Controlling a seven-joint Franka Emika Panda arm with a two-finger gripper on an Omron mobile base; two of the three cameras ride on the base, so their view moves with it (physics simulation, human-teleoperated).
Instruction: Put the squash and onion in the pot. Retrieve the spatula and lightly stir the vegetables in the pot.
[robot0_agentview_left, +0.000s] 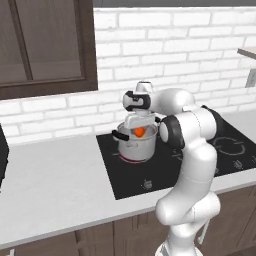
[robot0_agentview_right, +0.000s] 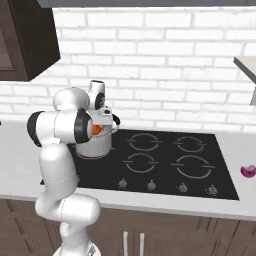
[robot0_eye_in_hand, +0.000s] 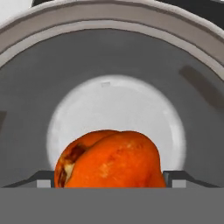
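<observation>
The white arm's two-finger tool hangs over the mouth of the small shiny steel pot with straight sides and two black side handles, which stands on the rear left burner of the black glass cooktop set into the pale grey desk. Between the two dark fingertips sits a round orange squash with a brown scarred patch on one side. In the hand view the jaws stand wide, one tip at each flank of the squash; whether the pads press on it or merely flank it I cannot tell. Below the squash lies the pot's pale round floor, ringed by its grey inner wall and bright rim. In the left base view the squash shows as an orange spot just at the pot's rim, under the tool; in the right base view it peeks out beside the arm's dark joint, above the pot.

The small round magenta-purple onion lies on the desk to the right of the cooktop, well apart from the pot. A white brick wall runs behind the desk, with a dark wooden cabinet mounted at the upper left
</observation>
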